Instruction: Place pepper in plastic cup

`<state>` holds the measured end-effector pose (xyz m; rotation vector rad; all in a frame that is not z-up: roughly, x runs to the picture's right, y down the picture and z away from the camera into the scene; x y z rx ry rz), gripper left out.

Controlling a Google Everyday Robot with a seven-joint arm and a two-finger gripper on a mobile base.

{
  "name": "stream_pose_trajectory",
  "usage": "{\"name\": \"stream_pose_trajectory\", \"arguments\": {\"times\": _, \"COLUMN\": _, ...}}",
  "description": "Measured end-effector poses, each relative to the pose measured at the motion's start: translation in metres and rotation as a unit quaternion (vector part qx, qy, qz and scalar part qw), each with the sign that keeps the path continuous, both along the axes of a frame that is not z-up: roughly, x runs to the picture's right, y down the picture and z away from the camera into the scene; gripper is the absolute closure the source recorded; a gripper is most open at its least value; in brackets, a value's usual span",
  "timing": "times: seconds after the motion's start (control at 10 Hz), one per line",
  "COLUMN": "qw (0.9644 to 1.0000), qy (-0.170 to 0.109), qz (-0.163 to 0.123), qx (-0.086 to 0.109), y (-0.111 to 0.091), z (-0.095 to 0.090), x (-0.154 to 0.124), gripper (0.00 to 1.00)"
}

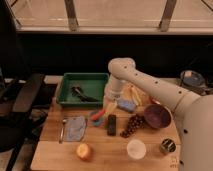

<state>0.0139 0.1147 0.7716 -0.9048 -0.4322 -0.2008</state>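
Observation:
The light-blue plastic cup (94, 120) stands on the wooden table just below the green tray. The slim red-orange pepper (98, 115) lies across the cup's rim, tilted up to the right. My gripper (107, 106) hangs from the white arm just above and right of the cup, close to the pepper's upper end. I cannot tell whether it touches the pepper.
A green tray (95, 77) with dark utensils sits behind the cup. A black object (112, 125), dark grapes (131, 125), a purple bowl (157, 115), a cream-white cup (136, 148), a dark tin (167, 146), an orange fruit (84, 151) and a grey cloth (75, 128) lie around.

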Motion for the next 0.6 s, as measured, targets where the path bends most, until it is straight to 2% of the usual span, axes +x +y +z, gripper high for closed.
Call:
{"name": "stream_pose_trajectory", "arguments": {"times": 0.1, "qw": 1.0, "qy": 0.002, "qz": 0.001, "qx": -0.002, "y": 0.0006, "z": 0.0016, "x": 0.001, "gripper": 0.21}}
{"name": "stream_pose_trajectory", "arguments": {"times": 0.6, "qw": 1.0, "qy": 0.006, "qz": 0.006, "qx": -0.002, "y": 0.0005, "z": 0.0013, "x": 0.0054, "gripper": 0.2}}
